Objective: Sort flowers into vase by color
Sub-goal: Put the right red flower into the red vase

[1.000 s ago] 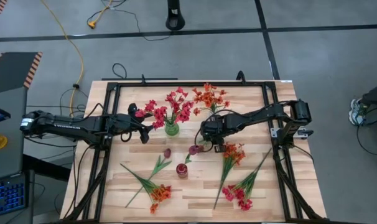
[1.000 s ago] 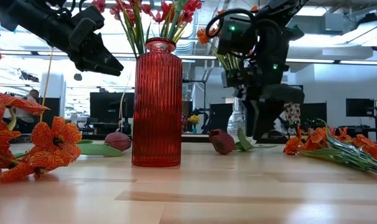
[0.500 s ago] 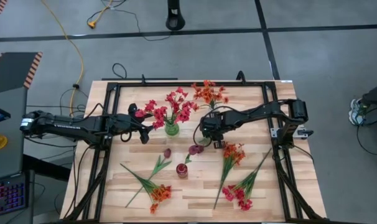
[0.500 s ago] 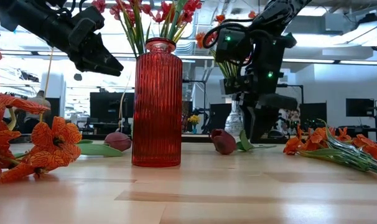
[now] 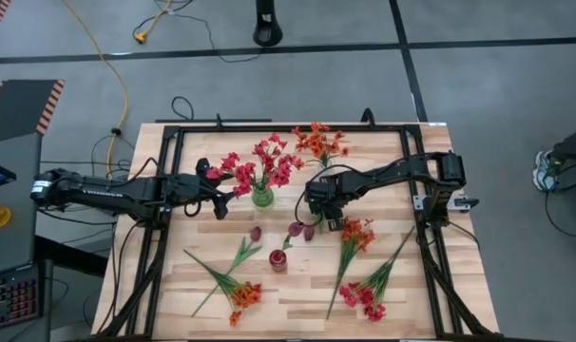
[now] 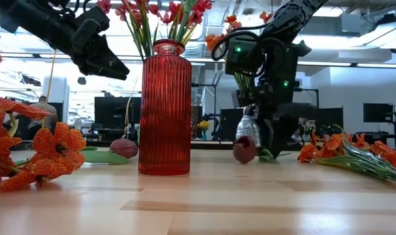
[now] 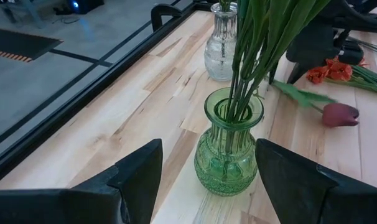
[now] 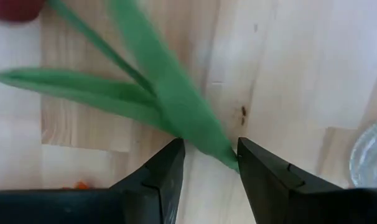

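My right gripper (image 5: 323,215) (image 6: 275,138) (image 8: 210,157) points down at the table, open. A dark maroon tulip (image 5: 301,229) (image 6: 245,149) lies flat there, and its green leaf (image 8: 163,93) runs in between the fingers. My left gripper (image 5: 223,199) (image 7: 207,168) hovers open beside the green vase (image 5: 261,197) (image 7: 229,149), which holds pinkish-red flowers. A clear vase (image 7: 223,40) (image 6: 248,130) with orange flowers stands behind my right arm. A red vase (image 6: 164,108) (image 5: 278,259) stands nearer the front. My right gripper comes from above with its open fingers on either side of the tulip's leaf tip (image 8: 223,152). The tip lies against one finger (image 8: 257,171). The tulip rests flat on the table.
Loose stems lie on the near half of the table. There are orange ones (image 5: 353,236), pinkish-red ones (image 5: 366,296), an orange cluster (image 5: 240,294) (image 6: 51,153) and another maroon bud (image 5: 255,233) (image 6: 124,147). A black frame (image 5: 164,142) runs round the table.
My right gripper has moved a little toward the table's left edge. The maroon tulip's bud has slid a short way along the table toward the gripper.
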`<state>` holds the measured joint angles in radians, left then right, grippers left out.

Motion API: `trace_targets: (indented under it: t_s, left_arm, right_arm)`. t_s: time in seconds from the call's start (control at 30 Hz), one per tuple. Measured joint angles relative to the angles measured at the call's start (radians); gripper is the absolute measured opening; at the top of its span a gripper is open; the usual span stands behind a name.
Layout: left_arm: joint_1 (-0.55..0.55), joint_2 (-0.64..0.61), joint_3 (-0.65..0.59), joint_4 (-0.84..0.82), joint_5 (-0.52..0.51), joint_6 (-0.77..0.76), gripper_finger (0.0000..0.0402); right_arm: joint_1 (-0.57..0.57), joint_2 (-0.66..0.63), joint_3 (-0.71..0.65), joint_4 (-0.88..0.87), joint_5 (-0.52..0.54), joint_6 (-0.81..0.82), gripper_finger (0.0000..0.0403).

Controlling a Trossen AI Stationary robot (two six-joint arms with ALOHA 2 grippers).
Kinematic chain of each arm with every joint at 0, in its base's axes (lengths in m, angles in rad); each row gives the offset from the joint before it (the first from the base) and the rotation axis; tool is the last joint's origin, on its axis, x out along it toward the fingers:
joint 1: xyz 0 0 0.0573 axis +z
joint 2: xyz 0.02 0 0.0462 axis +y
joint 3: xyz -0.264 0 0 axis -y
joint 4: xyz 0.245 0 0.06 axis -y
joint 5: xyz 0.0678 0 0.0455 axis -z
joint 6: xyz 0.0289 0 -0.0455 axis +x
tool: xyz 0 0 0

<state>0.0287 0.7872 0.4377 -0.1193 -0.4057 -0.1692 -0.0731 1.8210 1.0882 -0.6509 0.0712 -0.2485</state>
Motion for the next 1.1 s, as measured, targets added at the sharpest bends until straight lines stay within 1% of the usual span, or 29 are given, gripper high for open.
trace_targets:
  t_s: [0.1, 0.17, 0.47, 0.57, 0.8, 1.1]
  left_arm:
    - [0.000, 0.000, 0.000, 0.000, 0.000, 0.000, 0.0245]
    - [0.000, 0.000, 0.000, 0.000, 0.001, 0.000, 0.0245]
    - [0.000, 0.000, 0.000, -0.003, 0.002, 0.000, 0.0245]
    - [0.000, 0.000, 0.000, -0.003, 0.003, 0.000, 0.0245]
    - [0.000, 0.000, 0.000, -0.003, 0.005, 0.000, 0.0245]
    - [0.000, 0.000, 0.000, -0.003, 0.005, 0.000, 0.0245]
  right_arm:
    - [0.000, 0.000, 0.000, -0.004, -0.019, 0.002, 0.0171]
    - [0.000, 0.000, 0.000, -0.015, -0.021, 0.002, 0.0156]
    - [0.001, 0.000, 0.001, -0.058, -0.044, 0.004, 0.0048]
    - [0.001, -0.002, 0.001, -0.059, -0.046, 0.014, 0.0019]
    - [0.001, -0.003, 0.023, -0.096, -0.048, 0.050, 0.0017]
    - [0.002, -0.020, 0.119, -0.240, -0.048, 0.058, 0.0017]
